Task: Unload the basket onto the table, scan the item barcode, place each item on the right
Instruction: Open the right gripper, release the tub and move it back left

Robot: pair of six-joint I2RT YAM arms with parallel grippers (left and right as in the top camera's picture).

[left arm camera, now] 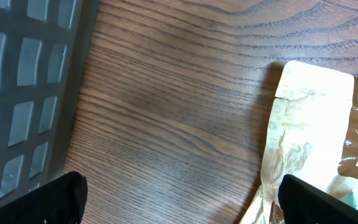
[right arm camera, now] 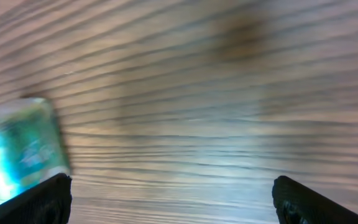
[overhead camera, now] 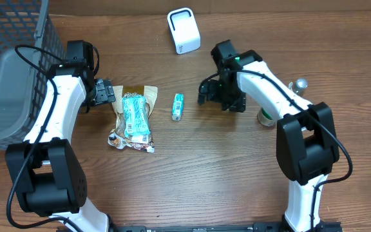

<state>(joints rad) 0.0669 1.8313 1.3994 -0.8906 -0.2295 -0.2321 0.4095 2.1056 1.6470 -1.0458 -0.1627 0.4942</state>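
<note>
A small teal and white box [overhead camera: 178, 106] lies on the wooden table, and it shows blurred at the left edge of the right wrist view [right arm camera: 17, 152]. My right gripper [overhead camera: 207, 90] hovers just right of it, open, with only bare wood between the fingers [right arm camera: 173, 199]. A tan snack bag with a teal packet on top lies further left. My left gripper [overhead camera: 106, 93] stands open at the bag's top left corner, its right finger over the bag's crimped edge [left arm camera: 291, 130] and nothing between the fingers [left arm camera: 182, 199]. The white scanner [overhead camera: 183, 30] stands at the back.
A dark grey mesh basket [overhead camera: 11, 64] fills the far left, and its wall [left arm camera: 23, 93] is close beside my left gripper. A small metal object [overhead camera: 299, 84] and a round thing [overhead camera: 266, 117] lie by the right arm.
</note>
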